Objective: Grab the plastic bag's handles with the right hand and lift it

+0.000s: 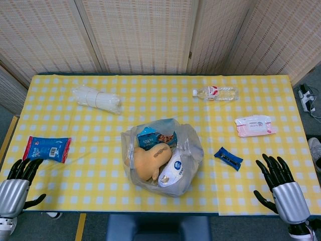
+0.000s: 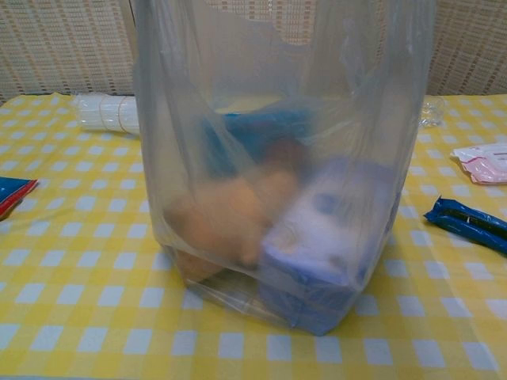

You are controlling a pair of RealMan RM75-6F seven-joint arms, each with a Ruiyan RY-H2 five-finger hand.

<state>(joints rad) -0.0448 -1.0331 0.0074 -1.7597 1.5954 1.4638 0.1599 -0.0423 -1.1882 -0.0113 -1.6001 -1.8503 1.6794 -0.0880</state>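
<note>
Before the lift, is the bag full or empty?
Full: the bag holds a blue packet, a tan toy and a white pack.

Two robot hands appear only in the head view, at the near corners of the scene. The left hand [image 1: 17, 183], at the near left, has slim glossy black fingers [image 1: 25, 168] and a black thumb set into a smooth, rounded silver-grey metallic palm shell. Below it, a paler grey-white wrist section shows small dark marks, too small to make out. The right hand [image 1: 281, 188], at the near right, matches it: jointed black fingers [image 1: 273, 165], a black thumb, a brushed silver casing, and a darker black-and-grey wrist collar beneath.
</note>
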